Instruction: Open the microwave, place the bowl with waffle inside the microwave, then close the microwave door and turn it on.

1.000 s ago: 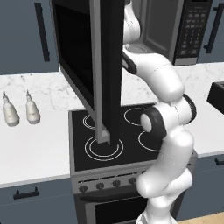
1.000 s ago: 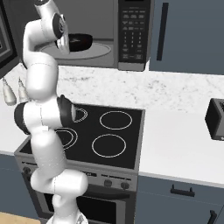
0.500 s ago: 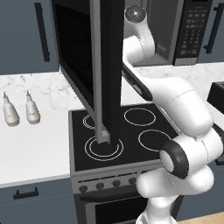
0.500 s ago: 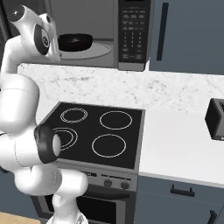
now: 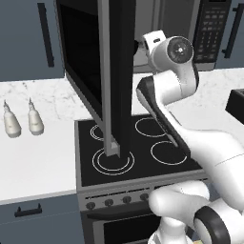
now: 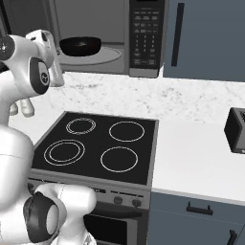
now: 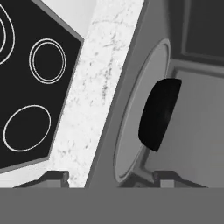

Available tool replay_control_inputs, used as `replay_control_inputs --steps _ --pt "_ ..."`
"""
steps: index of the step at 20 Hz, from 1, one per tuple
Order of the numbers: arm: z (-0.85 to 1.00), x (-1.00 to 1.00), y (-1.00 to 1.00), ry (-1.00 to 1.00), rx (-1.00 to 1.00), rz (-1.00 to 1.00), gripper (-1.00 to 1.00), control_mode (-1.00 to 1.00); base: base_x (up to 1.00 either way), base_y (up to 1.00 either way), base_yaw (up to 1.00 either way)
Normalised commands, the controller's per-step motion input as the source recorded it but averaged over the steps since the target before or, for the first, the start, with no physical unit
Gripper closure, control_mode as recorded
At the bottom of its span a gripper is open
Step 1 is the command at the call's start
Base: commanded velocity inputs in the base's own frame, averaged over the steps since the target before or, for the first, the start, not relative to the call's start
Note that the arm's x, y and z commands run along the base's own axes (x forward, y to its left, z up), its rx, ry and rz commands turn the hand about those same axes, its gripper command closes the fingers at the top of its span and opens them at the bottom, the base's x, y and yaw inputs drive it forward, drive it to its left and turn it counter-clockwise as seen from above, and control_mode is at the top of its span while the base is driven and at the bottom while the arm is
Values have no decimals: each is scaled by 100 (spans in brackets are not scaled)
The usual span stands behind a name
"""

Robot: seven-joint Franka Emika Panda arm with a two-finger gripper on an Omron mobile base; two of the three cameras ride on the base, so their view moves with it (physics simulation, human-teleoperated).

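Simulated kitchen, blue-grey cabinets, white marble counter point(image 6: 191, 153), black four-ring stove point(image 6: 95, 148) set in it as landmark. Above and behind the stove sits the microwave point(image 6: 95, 38), cavity exposed, keypad strip at its right end. The microwave door point(image 5: 102, 76) is swung fully out and hangs over the stove's left-hand rings, edge-on in the left base view. The arm point(image 5: 181, 119) reaches up from the stove's front toward the cavity mouth. Bowl with waffle point(image 6: 80, 45) sits on the turntable inside the cavity, above the stove's back-left ring; in the hand view it's a dark oval and the waffle itself is too dark to make out. Gripper point(image 7: 111, 177) is just outside the cavity lip, fingers spread and empty, bowl apart from them. Toaster point(image 6: 235, 130) far to the stove's right, two small bottles point(image 5: 21, 121) to its left. Risks: the wrist sits close to the open door, so swinging out could clip the door edge; pushing the door while the hand is near the opening could trap it or leave the door unlatched; a nudge could slide the bowl off the turntable.
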Motion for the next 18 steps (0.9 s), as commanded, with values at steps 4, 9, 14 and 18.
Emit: replay_control_inputs --steps 4,9,14,18 --pt "15 -100 0 0 -4 6 100 -100 0 0 0" --pt "5 -100 2 -16 -1 1 100 -100 0 0 0" --pt "13 -100 0 -42 0 0 100 -100 0 0 0" --pt "29 -100 12 -31 0 0 100 -100 0 0 0"
